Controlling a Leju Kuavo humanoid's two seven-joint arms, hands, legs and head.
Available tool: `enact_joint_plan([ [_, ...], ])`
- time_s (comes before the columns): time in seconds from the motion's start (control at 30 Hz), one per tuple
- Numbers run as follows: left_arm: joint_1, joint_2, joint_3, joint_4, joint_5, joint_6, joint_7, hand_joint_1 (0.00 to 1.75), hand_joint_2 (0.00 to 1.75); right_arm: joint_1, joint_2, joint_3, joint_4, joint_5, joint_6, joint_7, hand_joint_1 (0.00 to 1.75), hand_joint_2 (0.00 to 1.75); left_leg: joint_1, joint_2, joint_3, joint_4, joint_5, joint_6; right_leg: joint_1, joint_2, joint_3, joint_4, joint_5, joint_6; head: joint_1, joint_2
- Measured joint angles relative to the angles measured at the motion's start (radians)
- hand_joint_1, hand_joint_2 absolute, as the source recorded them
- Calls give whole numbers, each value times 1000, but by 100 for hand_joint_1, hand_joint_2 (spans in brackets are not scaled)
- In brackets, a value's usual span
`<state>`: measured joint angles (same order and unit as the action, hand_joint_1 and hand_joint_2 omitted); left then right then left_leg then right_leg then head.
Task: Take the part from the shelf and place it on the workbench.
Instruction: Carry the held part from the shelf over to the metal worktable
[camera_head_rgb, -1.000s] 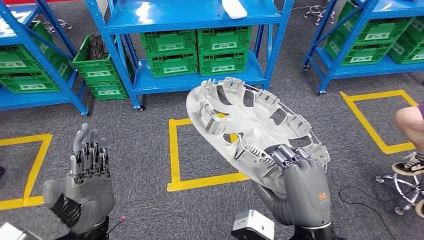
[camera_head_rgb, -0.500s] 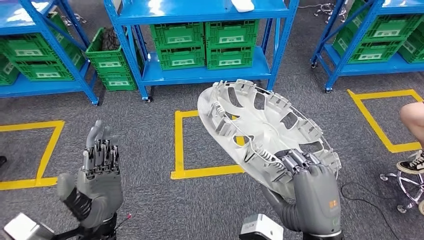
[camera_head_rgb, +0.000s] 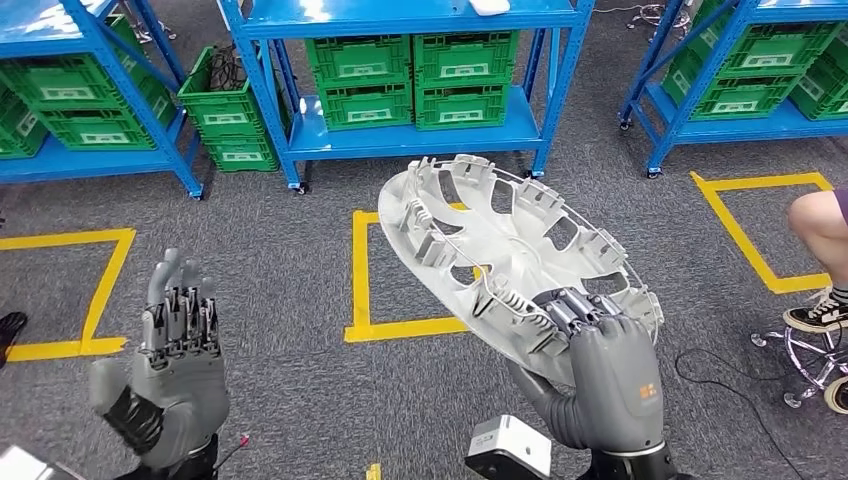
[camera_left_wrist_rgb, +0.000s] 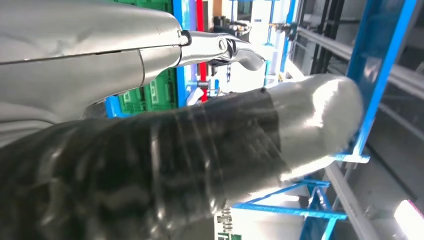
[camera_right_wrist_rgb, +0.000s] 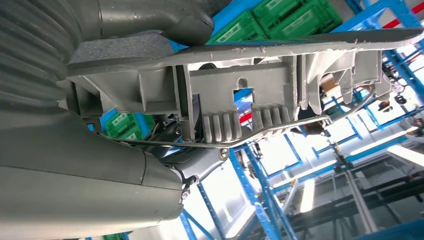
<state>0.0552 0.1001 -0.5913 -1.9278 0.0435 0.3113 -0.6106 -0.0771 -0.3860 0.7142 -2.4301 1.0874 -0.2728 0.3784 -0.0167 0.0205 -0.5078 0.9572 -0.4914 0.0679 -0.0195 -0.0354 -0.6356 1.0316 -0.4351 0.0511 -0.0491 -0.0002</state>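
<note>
Grey part (camera_head_rgb: 510, 255) gripped by right hand (camera_head_rgb: 610, 375); left hand (camera_head_rgb: 175, 365) empty, fingers apart; green crates (camera_head_rgb: 415, 75) shelved.

green crates (camera_head_rgb: 415, 78) on blue racks, yellow floor tape (camera_head_rgb: 357, 270), perhaps a stool (camera_head_rgb: 815, 362) beside someone's shoe (camera_head_rgb: 815, 315).

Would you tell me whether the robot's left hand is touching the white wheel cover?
Apart. The head view shows the left hand raised with nothing in it, grey floor separating it from the wheel cover, which the right hand grips.
</note>
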Motion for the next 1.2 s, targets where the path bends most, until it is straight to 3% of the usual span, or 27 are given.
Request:
enact_joint_plan([
  [0.1,1,-1,0,1,0,0,0,0,0,1,-2,-2,0,0,0,0,175,175,5,-15,-15,-5,27,1,0,24,-59,162,-103,9,18,0],
  [0.17,2,-1,0,2,0,0,0,0,0,2,-3,-2,0,0,0,0,175,175,5,-29,-38,7,34,-1,-2,26,-74,242,-134,16,27,0],
  [0.2,2,-1,0,2,1,0,0,0,0,3,-4,-2,0,0,0,0,175,175,6,-38,-49,16,36,-3,-3,27,-56,228,-125,19,31,0],
  [0.27,2,-1,0,3,1,0,0,0,0,3,-4,-2,0,-1,0,0,175,175,9,-55,-69,37,37,-9,-8,39,18,110,-87,20,40,0],
  [0.33,2,-1,0,3,1,0,-1,0,0,3,-4,-2,0,-1,0,0,175,175,8,-69,-91,60,38,-19,-9,58,73,16,-72,14,47,0],
  [0.43,3,-1,0,3,1,0,-1,0,0,3,-4,-3,0,-1,1,0,175,175,10,-85,-112,70,47,-38,-4,51,79,2,-67,-7,47,0],
  [0.5,4,0,0,3,1,1,-1,0,0,3,-4,-3,0,-1,1,0,175,175,12,-74,-129,92,33,-49,-7,37,78,-4,-58,-20,45,0],
  [0.6,3,0,0,3,2,2,-3,0,0,3,-4,-3,0,-1,2,0,175,175,20,-36,-203,246,-50,-67,-10,15,73,-9,-51,-31,31,0],
  [0.67,4,0,-1,4,3,2,-3,0,0,3,-5,-3,0,-1,3,1,175,175,26,-28,-241,335,-80,-73,-10,-3,68,-9,-49,-31,22,0],
  [0.7,4,0,-1,4,3,2,-3,0,0,3,-5,-3,0,-1,3,1,175,175,27,-25,-233,331,-70,-73,-9,-13,67,-9,-48,-30,18,0],
  [0.73,4,0,-1,5,3,2,-3,0,0,4,-5,-3,0,-1,4,1,175,175,27,-20,-206,289,-46,-71,-9,-22,67,-9,-47,-29,14,0],
  [0.8,2,0,0,5,3,2,-3,0,0,4,-5,-3,0,-2,5,2,175,175,19,19,-121,148,1,-58,-7,-41,70,-9,-46,-25,8,0],
  [0.83,1,0,0,5,3,3,-3,0,0,4,-5,-3,0,-2,5,2,175,175,14,37,-92,95,11,-50,-6,-48,70,-10,-45,-20,7,0],
  [0.9,1,0,0,5,3,3,-3,0,0,3,-5,-4,0,-3,5,2,175,175,4,49,-78,56,9,-39,-5,-66,72,-13,-43,-7,8,0],
  [0.97,2,-1,-1,4,3,3,-3,0,0,3,-6,-4,0,-5,6,3,175,175,5,24,-75,46,19,-28,-6,-77,74,-17,-44,5,9,0],
  [1.03,1,-3,-1,4,2,3,-3,0,0,4,-7,-5,0,-8,6,5,175,175,12,1,-62,30,33,-17,-7,-40,59,21,-73,13,15,0],
  [1.1,0,-5,0,5,2,3,-2,0,0,6,-9,-6,0,-8,6,6,175,175,14,-22,-59,26,42,-10,-7,10,12,135,-133,14,32,0],
  [1.13,0,-6,-1,5,2,3,-2,0,0,6,-9,-6,0,-9,7,6,175,175,13,-36,-61,27,44,-9,-6,21,-16,199,-158,14,41,0],
  [1.17,1,-6,-1,6,2,3,-1,0,0,7,-10,-6,0,-9,7,6,175,175,13,-50,-63,30,44,-8,-6,26,-35,243,-168,15,46,0],
  [1.2,1,-7,-1,7,2,3,-1,0,0,7,-10,-6,0,-9,7,6,175,175,13,-65,-65,34,44,-9,-6,28,-40,253,-160,16,49,0],
])
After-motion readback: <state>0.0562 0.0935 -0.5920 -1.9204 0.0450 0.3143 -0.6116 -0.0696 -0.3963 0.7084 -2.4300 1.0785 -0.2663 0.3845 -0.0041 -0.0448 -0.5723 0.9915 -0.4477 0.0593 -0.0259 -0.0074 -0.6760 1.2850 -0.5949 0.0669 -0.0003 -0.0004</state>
